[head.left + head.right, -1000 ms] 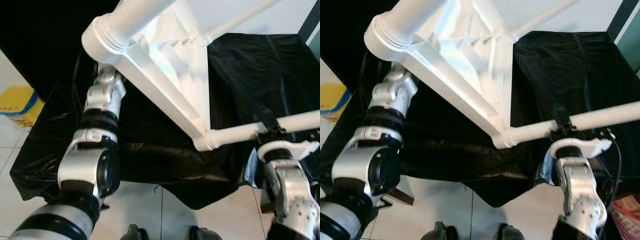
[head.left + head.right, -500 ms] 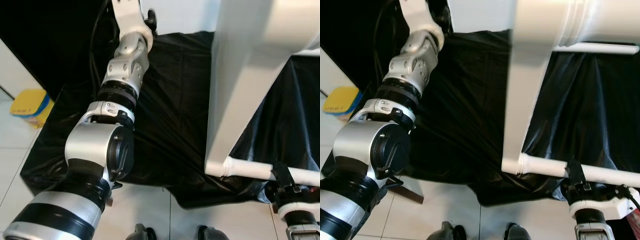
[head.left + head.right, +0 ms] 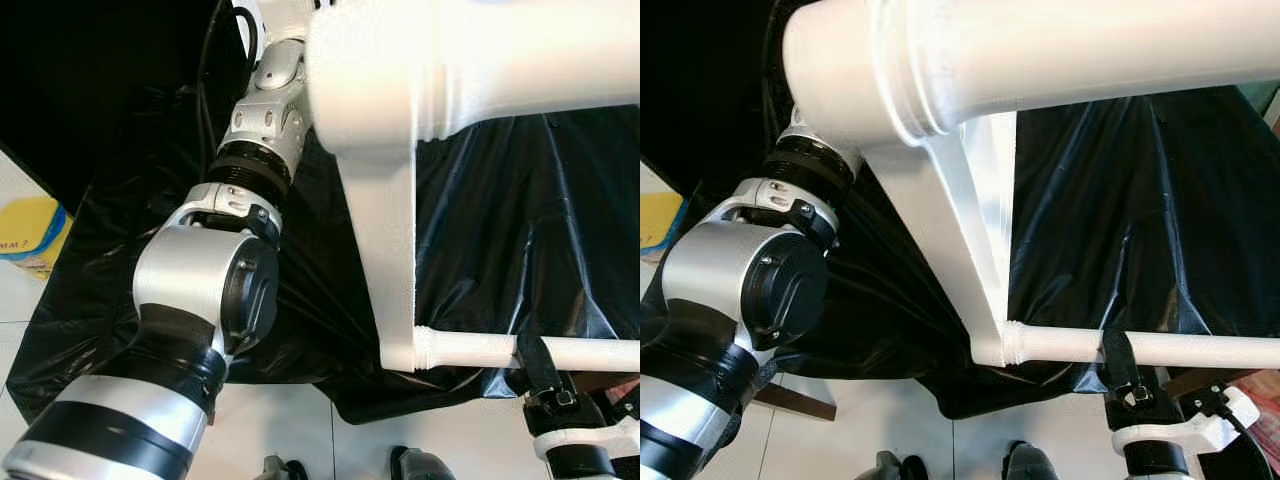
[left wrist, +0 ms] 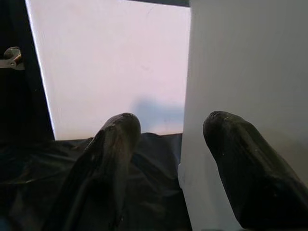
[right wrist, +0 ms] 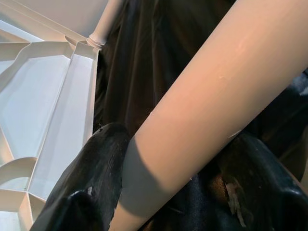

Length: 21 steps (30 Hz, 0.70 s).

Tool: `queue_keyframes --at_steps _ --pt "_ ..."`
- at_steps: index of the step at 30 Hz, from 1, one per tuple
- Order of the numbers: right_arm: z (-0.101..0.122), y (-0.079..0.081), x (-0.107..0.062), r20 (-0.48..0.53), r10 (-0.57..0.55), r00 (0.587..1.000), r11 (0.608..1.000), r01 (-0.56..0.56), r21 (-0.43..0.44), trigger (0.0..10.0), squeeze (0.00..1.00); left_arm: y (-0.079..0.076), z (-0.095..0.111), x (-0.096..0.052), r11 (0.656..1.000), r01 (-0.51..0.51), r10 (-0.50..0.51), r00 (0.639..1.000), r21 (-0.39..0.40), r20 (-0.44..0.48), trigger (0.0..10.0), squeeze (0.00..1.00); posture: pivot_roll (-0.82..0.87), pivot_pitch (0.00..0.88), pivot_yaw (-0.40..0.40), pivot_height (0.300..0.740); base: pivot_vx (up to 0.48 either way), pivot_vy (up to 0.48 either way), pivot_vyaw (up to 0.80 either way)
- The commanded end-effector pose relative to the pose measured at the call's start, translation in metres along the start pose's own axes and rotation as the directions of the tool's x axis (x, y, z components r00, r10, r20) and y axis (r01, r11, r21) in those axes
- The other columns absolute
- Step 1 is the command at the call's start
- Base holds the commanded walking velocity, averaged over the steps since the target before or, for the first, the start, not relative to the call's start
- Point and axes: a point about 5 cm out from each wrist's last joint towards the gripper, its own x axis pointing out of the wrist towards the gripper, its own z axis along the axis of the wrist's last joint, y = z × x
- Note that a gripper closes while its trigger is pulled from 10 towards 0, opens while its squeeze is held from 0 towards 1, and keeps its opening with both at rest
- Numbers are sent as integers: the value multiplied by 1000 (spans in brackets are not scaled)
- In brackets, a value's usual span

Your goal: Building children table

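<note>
White plastic children table held up above a black plastic sheet.

At upper left of the frame the left pincer stands open, one finger against the table's flat white panel. At lower right the right pincer grips a round white table leg.

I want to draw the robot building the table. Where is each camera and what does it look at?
Left eye view: on the head, looking down at the white table, black sheet and left arm.
Right eye view: beside it, same scene; right tool clamps a table leg.
Left wrist view: along the left tool, beside a white panel.
Right wrist view: along its fingers clamping that leg.
</note>
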Motion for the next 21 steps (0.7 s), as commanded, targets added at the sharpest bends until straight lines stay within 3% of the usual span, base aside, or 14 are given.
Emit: queue_keyframes --at_steps 1,3,5,11,14,18,21 --pt "-34 -43 -15 -185 -274 944 962 267 -62 10000 0 -4 7 2 999 35 -35 999 14 24 10000 0 -316 182 116 740 0 0 0" --pt "-36 -46 -14 -181 -302 936 953 299 -45 10000 0 -4 8 2 999 36 -37 999 17 27 10000 0 -316 182 116 740 0 0 0" --pt "-46 -56 -17 -204 -381 902 922 388 -6 10000 0 -4 9 2 999 40 -41 999 26 33 10000 0 -307 180 119 740 0 0 0" --pt "-51 -64 -19 -182 -418 890 904 428 16 10000 0 -2 12 3 999 42 -43 998 34 45 10000 0 -304 180 125 740 0 0 0" --pt "-49 -64 -21 -139 -435 889 899 438 -16 10000 0 -3 12 3 998 46 -48 998 39 44 10000 0 -306 184 131 740 0 0 0" --pt "-55 -67 -32 -150 -490 859 872 483 -84 10000 0 -5 12 3 997 54 -56 997 45 44 10000 0 -308 190 136 740 0 0 0" --pt "-58 -65 -35 -151 -480 864 877 469 -100 10000 0 -6 11 3 997 58 -60 997 45 43 10000 0 -311 197 142 740 0 0 0"
